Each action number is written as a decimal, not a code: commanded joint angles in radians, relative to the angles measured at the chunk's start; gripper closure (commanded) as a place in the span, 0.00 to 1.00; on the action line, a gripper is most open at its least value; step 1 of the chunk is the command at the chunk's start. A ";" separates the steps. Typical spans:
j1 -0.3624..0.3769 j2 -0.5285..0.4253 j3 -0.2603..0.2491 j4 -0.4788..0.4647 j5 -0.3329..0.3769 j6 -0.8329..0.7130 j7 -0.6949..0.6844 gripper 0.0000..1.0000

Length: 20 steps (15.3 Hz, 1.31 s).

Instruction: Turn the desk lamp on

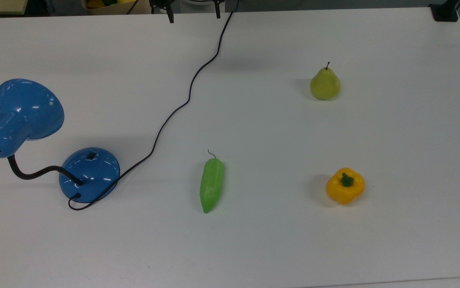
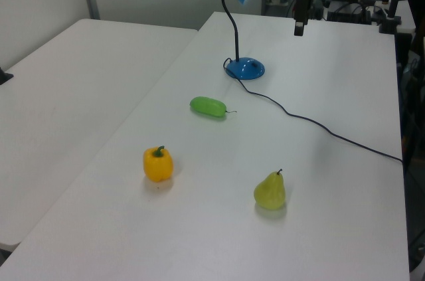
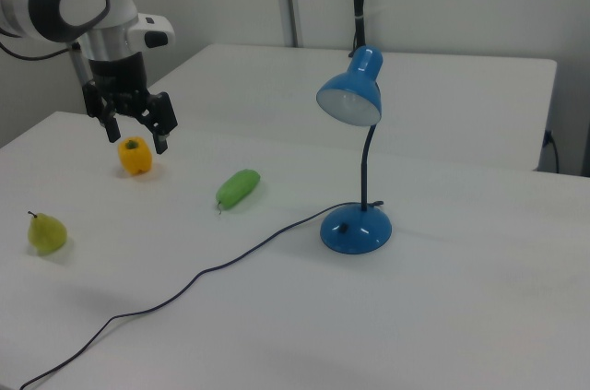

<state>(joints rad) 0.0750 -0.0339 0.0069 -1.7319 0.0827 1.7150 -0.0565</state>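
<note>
The blue desk lamp stands at the top view's left, with its domed base on the white table and its bell shade bent over on a black neck. A small black switch sits on top of the base. No light shows inside the shade. The black cord snakes from the base to the table's far edge. My gripper hangs open in the air above that far edge, well away from the lamp base and holding nothing. It also shows in the right view and the left view.
A green pod-shaped vegetable lies mid-table, to the right of the lamp base in the top view. A pear and a yellow bell pepper stand further right. A black clamp sits at the far right corner.
</note>
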 commanded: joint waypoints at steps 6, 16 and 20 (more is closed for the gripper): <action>0.011 0.000 -0.021 0.015 -0.001 0.006 -0.017 0.00; 0.011 0.002 -0.024 0.015 -0.001 0.012 -0.022 0.27; 0.011 0.002 -0.024 0.015 -0.003 0.012 -0.046 0.47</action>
<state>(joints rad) 0.0752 -0.0336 -0.0039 -1.7246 0.0824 1.7151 -0.0602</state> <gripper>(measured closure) 0.344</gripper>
